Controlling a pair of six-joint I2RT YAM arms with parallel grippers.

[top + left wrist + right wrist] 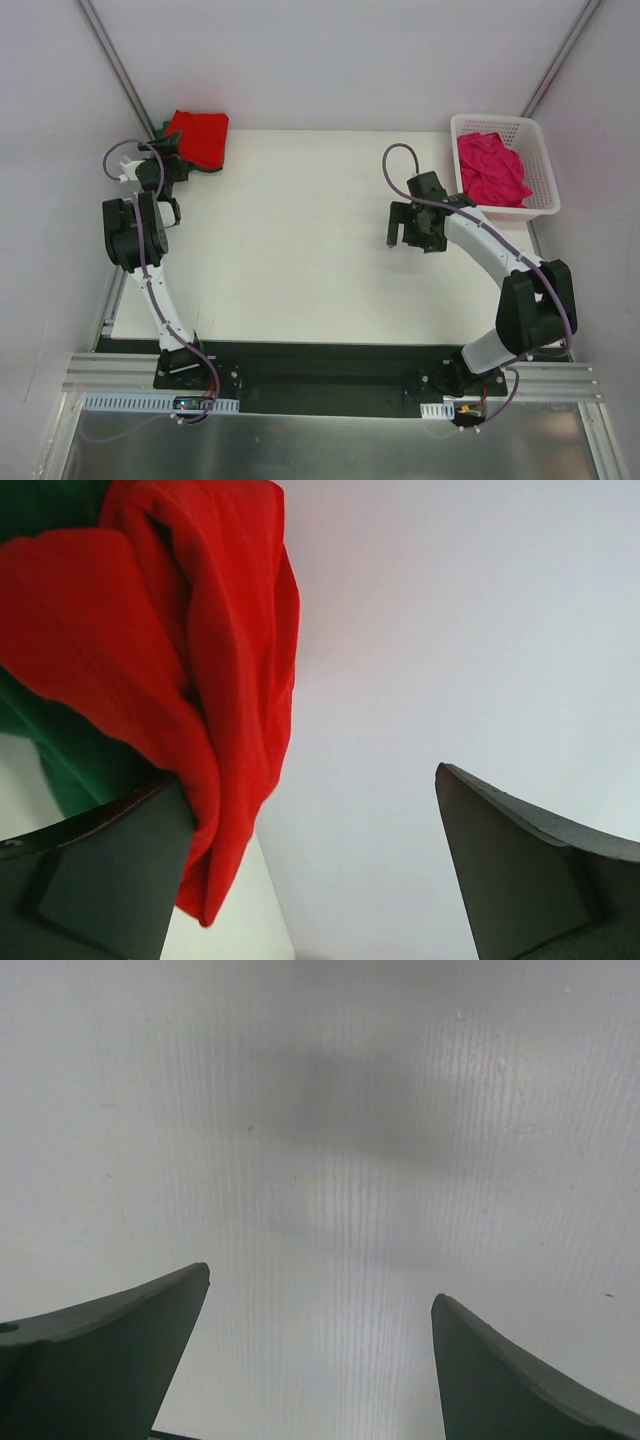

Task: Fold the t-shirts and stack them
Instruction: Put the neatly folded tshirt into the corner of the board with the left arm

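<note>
We hold nothing, left gripper [310, 780] and right gripper [320, 1285] wide open. Red t-shirt [200, 137] tops green t-shirt [70, 760] by the left gripper's fingertip. Pink t-shirt [490, 168], near the right, awaits folding.

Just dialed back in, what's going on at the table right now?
The red t-shirt lies on top of the dark green t-shirt at the far left corner of the table. The left gripper is open right beside that pile, gripping nothing. The right gripper hangs open over bare table, near the white basket, where the magenta t-shirt lies crumpled, not yet folded.
</note>
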